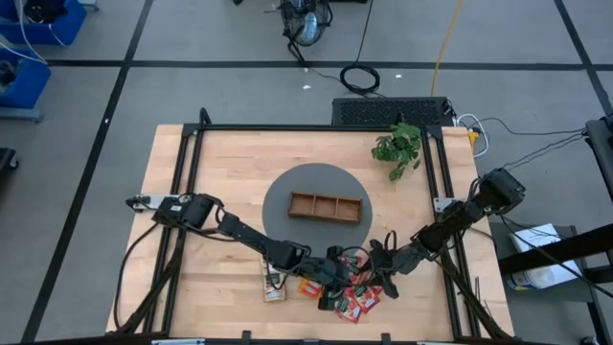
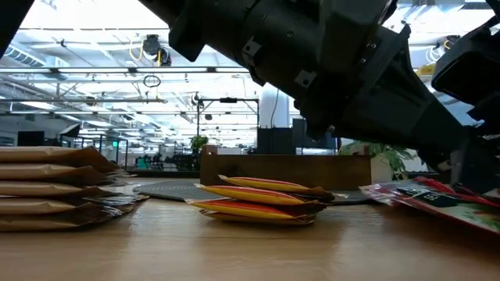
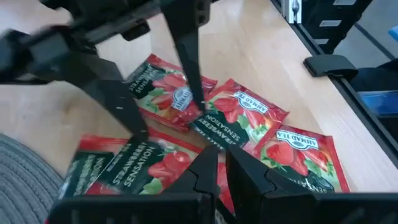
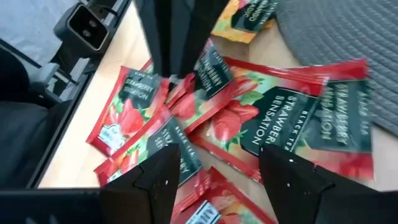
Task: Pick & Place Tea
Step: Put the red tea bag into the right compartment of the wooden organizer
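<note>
Wooden tabletop [image 1: 220, 172] carries red tea sachets [image 1: 359, 299] heaped at its near edge. Left gripper [image 3: 219, 163], fingers nearly together, and right gripper [image 4: 219, 163], fingers apart, crowd that heap; they could collide or drag overlapping sachets along.

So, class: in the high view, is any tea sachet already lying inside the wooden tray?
No: the wooden tray shows three empty compartments.

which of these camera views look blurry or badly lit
Left wrist view: the right gripper is motion-smeared, the red sachets sharp. Right wrist view: the sachet print is soft. Low view: bright ceiling lights, arms dark silhouettes. High view: even light.
</note>
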